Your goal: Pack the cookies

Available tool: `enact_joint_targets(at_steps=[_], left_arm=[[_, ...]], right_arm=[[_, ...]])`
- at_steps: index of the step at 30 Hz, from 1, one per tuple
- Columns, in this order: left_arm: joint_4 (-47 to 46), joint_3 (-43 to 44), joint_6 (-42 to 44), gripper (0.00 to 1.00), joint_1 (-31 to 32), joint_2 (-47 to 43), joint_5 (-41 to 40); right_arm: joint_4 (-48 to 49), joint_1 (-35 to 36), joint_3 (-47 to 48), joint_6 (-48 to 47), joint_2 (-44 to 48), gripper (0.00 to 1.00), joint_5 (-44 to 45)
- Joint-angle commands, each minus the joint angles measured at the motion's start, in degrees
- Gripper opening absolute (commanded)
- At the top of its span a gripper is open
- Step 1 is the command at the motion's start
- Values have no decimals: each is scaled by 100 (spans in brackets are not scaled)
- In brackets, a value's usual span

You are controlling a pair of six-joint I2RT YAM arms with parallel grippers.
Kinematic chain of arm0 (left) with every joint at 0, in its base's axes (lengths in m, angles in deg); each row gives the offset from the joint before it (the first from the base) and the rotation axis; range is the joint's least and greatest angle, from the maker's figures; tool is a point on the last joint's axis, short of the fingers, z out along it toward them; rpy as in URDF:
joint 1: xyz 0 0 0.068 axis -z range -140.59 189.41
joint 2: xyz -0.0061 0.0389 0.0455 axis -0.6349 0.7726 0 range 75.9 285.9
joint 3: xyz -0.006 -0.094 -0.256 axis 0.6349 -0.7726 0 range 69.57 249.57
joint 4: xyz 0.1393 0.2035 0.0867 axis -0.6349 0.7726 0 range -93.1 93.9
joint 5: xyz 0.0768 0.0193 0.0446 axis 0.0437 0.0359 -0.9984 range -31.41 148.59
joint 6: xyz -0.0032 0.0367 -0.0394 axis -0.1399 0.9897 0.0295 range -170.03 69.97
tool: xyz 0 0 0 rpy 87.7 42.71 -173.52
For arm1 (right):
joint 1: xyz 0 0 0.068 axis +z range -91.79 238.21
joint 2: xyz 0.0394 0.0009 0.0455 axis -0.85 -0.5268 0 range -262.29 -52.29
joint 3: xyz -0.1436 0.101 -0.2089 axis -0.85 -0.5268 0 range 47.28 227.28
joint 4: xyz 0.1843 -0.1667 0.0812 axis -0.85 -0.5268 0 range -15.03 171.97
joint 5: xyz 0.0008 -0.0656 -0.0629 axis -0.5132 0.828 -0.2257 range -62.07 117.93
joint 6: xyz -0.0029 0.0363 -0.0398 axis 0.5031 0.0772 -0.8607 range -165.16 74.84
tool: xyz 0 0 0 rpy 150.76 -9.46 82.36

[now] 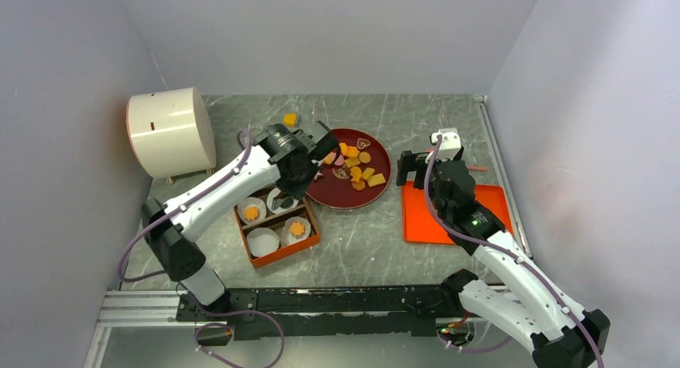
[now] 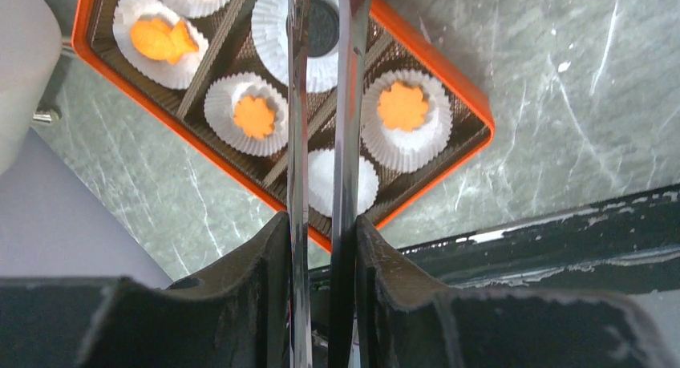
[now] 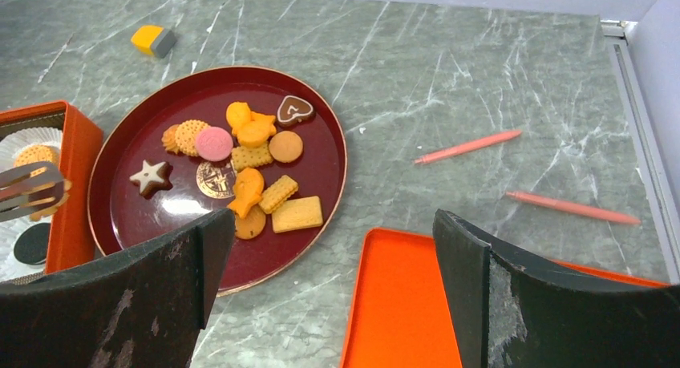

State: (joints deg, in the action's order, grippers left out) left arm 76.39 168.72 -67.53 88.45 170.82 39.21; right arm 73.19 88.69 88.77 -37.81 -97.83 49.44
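The grey-green marbled desk [image 3: 449,63] is standing enclosed by plain white walls [image 1: 321,31] on three sides, with an aluminium rail [image 1: 136,308] running along its near edge. Most of the cookies [image 3: 248,155] are lying on a dark red round plate [image 3: 160,224] near the desk centre. Several orange ones and a dark round cookie [image 2: 323,27] are sitting in white paper cups [image 2: 341,184] inside the orange box [image 2: 437,75] just left of the plate. The left tool [image 2: 321,288] is pinching metal tongs [image 2: 298,143], whose blades are standing nearly pressed together and hanging over the box. The right tool [image 3: 333,220] is spread wide and hovering above a flat orange tray [image 3: 401,304] lying right of the plate. Two pink sticks [image 3: 469,146] are lying on the desk beyond the tray, a yellow-and-grey block [image 3: 152,40] is resting behind the plate, and a white drum [image 1: 170,132] is standing at the back left.
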Motion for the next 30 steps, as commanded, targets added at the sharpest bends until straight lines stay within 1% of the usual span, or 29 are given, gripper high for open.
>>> enact_joint_targets(at_steps=[1,11,17,24,30], left_arm=[[111,-360,-178,22,2,-636,226],[124,-1365,-300,21,-33,-1695,780],[146,-1828,-256,19,-283,-2226,1159],[163,-2184,-166,17,-549,-2572,1357],[149,-2479,-42,18,-765,-2656,1260]], right_arm=[[380,-16,14,117,-72,100,-160],[394,-16,43,229,-173,100,-347],[385,-16,75,274,-236,100,-445],[360,-16,137,302,-280,100,-506],[350,-16,144,302,-302,100,-525]])
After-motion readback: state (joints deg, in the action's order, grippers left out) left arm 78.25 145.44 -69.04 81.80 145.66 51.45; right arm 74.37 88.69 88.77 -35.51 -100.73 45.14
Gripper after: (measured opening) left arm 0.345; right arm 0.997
